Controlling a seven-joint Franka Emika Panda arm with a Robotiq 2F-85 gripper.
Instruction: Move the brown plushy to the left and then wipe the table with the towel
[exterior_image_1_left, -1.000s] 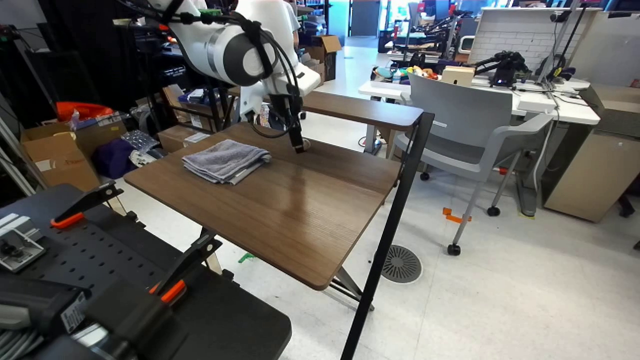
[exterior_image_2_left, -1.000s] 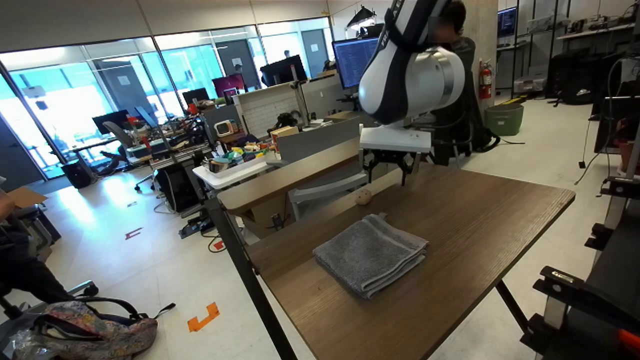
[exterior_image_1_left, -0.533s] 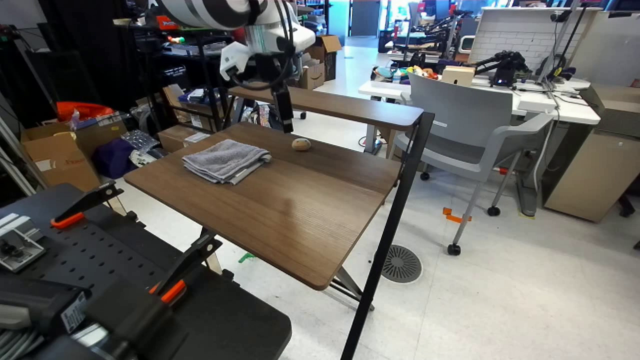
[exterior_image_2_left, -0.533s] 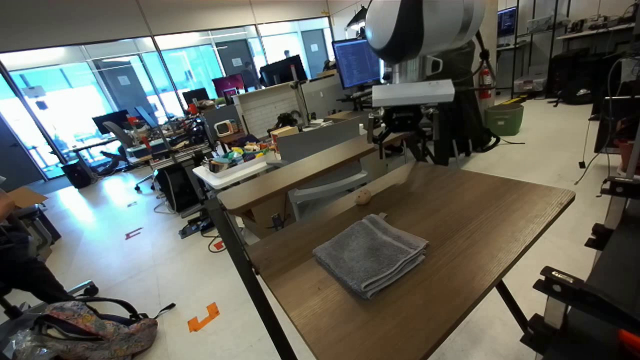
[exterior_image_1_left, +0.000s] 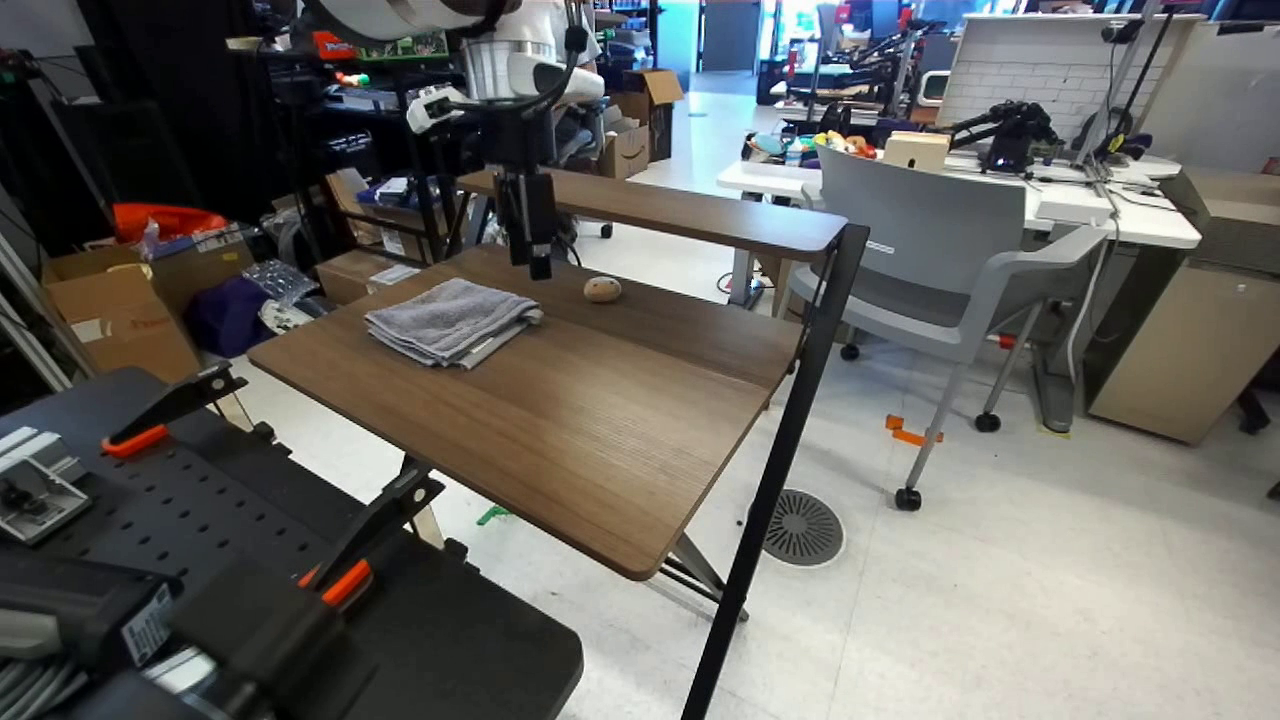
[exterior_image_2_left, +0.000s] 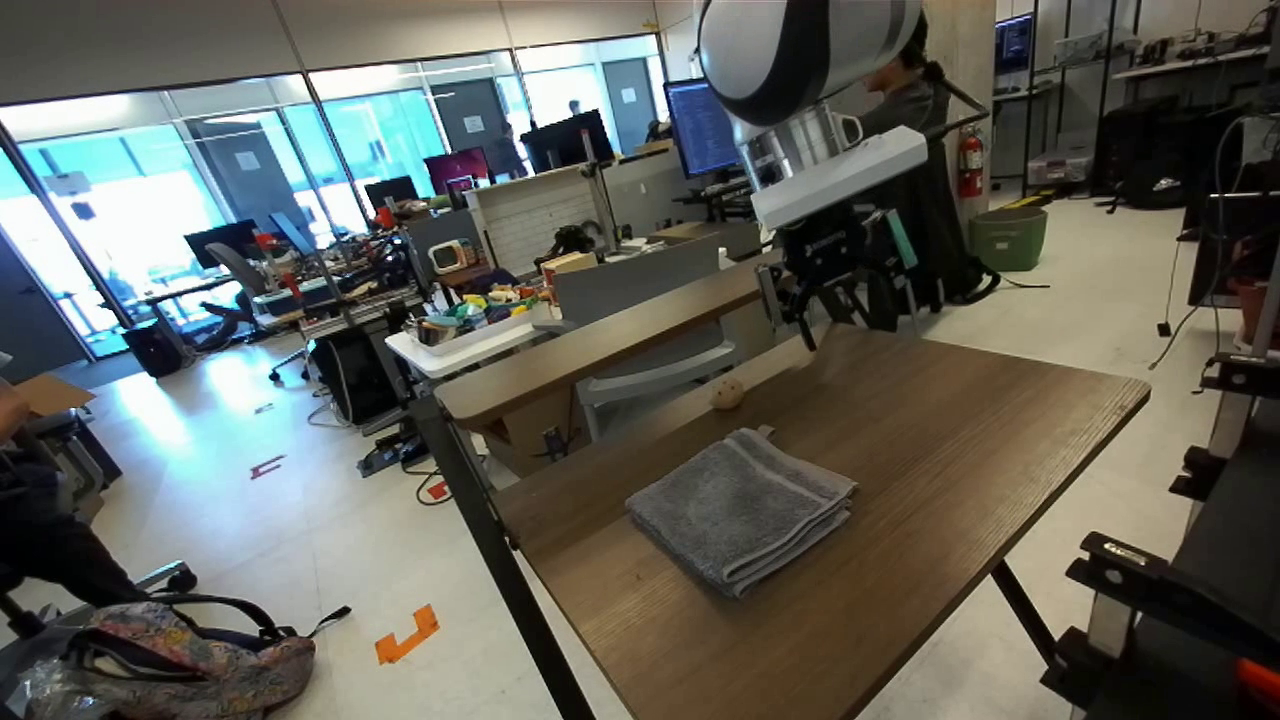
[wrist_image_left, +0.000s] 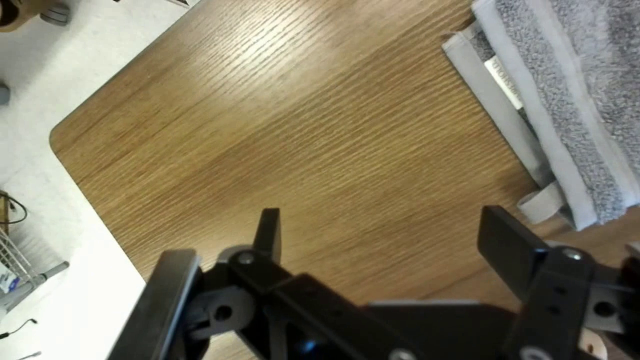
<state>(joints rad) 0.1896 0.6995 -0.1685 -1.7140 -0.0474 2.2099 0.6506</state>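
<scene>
hanging spread, the gripper (wrist_image_left: 382, 225) overlooks a grained table (wrist_image_left: 280, 160), nubby towel (exterior_image_2_left: 735, 515) and rounded plushy (exterior_image_2_left: 727, 394).

Across the upper left of an exterior view, a row of windows (exterior_image_2_left: 375, 125) glows bluish white, light glares off the pale floor (exterior_image_2_left: 320, 540) below, and a green bin (exterior_image_2_left: 1008, 242) stands at the upper right near a red fire extinguisher (exterior_image_2_left: 971, 168). In an exterior view, a gray chair (exterior_image_1_left: 915, 225) on casters stands right of center before a white desk (exterior_image_1_left: 1160, 226), a white brick-patterned partition (exterior_image_1_left: 1030, 70) behind it and a beige cabinet (exterior_image_1_left: 1190, 360) near the right edge; a round drain cover (exterior_image_1_left: 803, 527) sits in the floor, low right of center.
</scene>
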